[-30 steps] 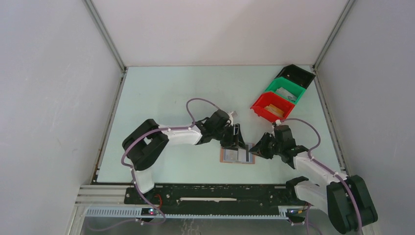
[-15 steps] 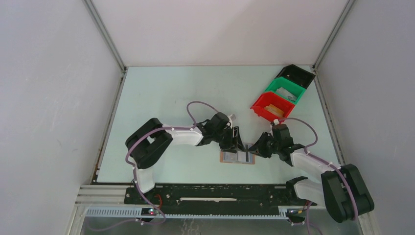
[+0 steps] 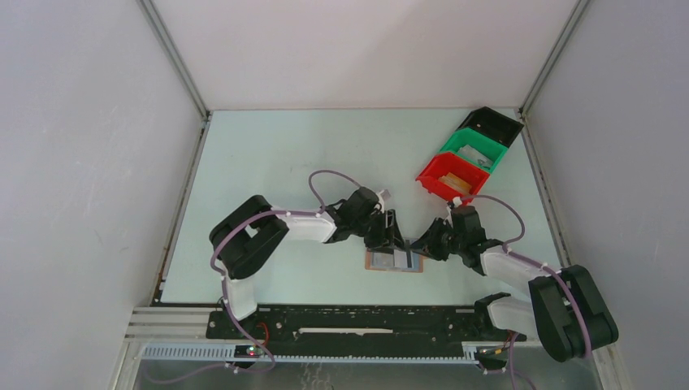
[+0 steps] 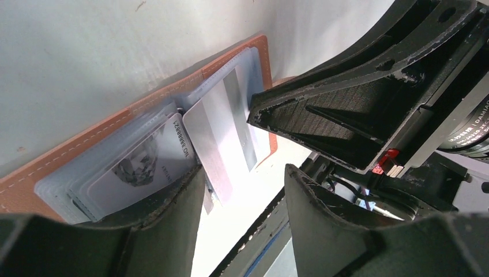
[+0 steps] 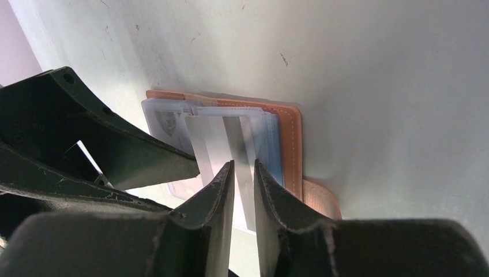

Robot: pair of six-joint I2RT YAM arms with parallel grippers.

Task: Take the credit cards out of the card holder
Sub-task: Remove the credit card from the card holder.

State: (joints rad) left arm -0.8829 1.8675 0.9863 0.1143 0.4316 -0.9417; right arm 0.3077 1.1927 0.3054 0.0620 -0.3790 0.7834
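Black left gripper [image 4: 245, 173]: jaws wide apart, holding nothing, one finger over the holder's sleeves.
Card holder [image 3: 393, 261]: brown leather, open flat on the table [image 3: 284, 154], between both grippers.
Credit cards [image 4: 222, 135]: pale striped one jutting from its sleeve, long axis in line with the right fingers; others tucked in.
Right gripper [image 5: 243, 167]: jaws narrowly parted over the stripe, clamping nothing visible; judged the nearer arm for the pull.
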